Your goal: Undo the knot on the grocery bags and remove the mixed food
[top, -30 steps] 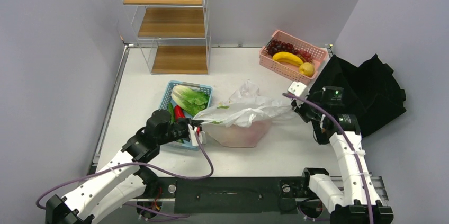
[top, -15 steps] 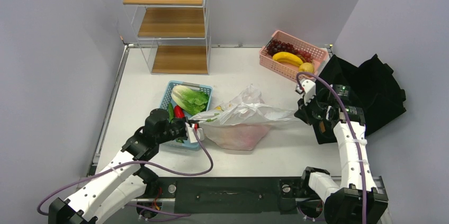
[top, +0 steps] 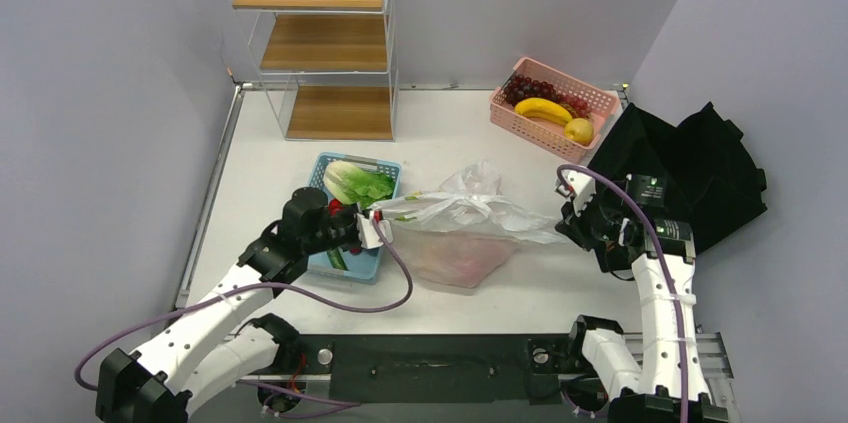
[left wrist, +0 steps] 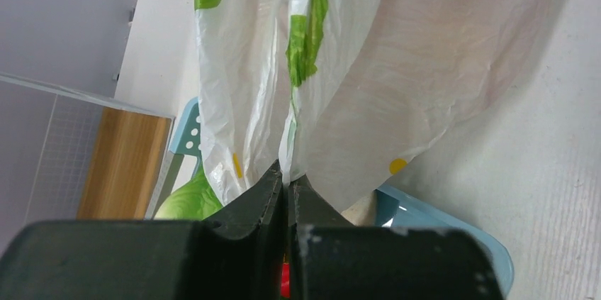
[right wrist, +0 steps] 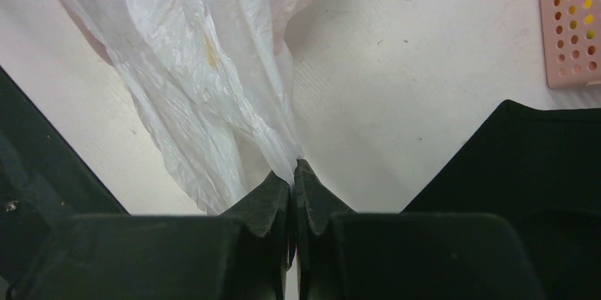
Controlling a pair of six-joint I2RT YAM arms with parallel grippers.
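The grocery bag point(top: 462, 226), thin white plastic with green marks and yellow dots, lies mid-table, pulled out sideways between my two grippers. Reddish shapes of the mixed food point(top: 462, 259) show dimly through its lower part; I cannot tell which items they are. My left gripper point(top: 378, 226) is shut on the bag's left handle strip, which fans up from the closed jaws point(left wrist: 287, 179). My right gripper point(top: 563, 228) is shut on the bag's right end, a twisted white fold pinched at the tips point(right wrist: 293, 169). In the top view I cannot make out a knot among the bunched plastic on top.
A blue basket point(top: 322, 163) with lettuce point(top: 355, 183) sits under my left wrist. A pink basket point(top: 522, 130) with banana and grapes stands at the back right. The black tote point(top: 700, 168) lies beside my right arm. A wire shelf point(top: 320, 43) stands at the back.
My left gripper has moved away from me with its handle. My right gripper has swung nearer. The bag is still stretched between them.
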